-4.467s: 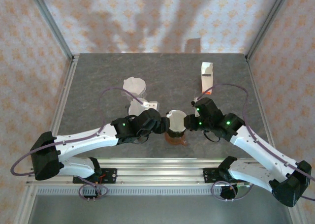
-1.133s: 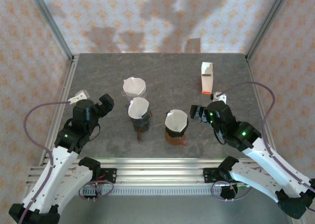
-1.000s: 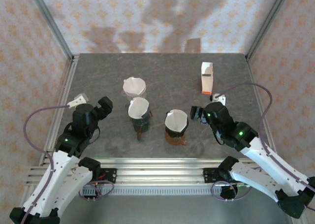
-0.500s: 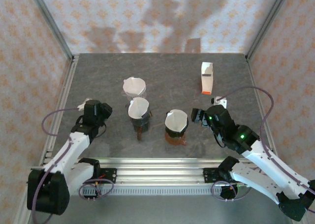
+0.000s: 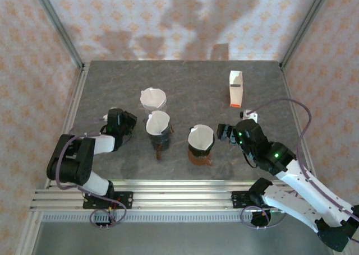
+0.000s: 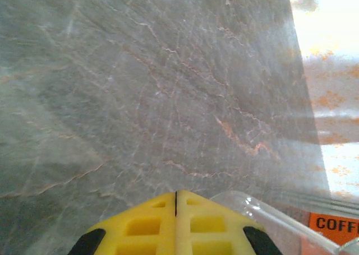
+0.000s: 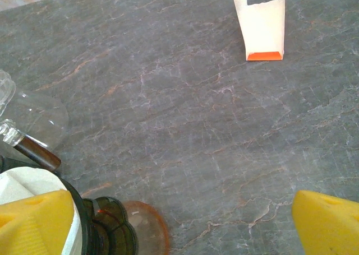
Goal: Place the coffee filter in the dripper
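Observation:
Three drippers stand mid-table, each with a white coffee filter inside. One is a clear dripper (image 5: 152, 100), one a dark dripper (image 5: 158, 127). The third, a dark dripper on an amber base (image 5: 201, 142), holds a coffee filter (image 5: 201, 135). My left gripper (image 5: 126, 123) sits low just left of the dark dripper, shut and holding nothing. Its yellow fingers (image 6: 157, 221) press together, with a clear glass rim (image 6: 263, 210) beside them. My right gripper (image 5: 224, 133) stands open just right of the amber-based dripper (image 7: 109, 230), holding nothing, its fingertips (image 7: 33, 221) wide apart.
A white packet with an orange end (image 5: 236, 88) lies at the back right, also in the right wrist view (image 7: 259, 19). An orange label reading "COFF" (image 6: 336, 224) shows at the left wrist view's corner. Aluminium posts and patterned walls ring the grey stone table (image 5: 190, 81).
My left arm has folded back and its gripper has swung out to the left while closing from open to shut. The right arm has barely moved.

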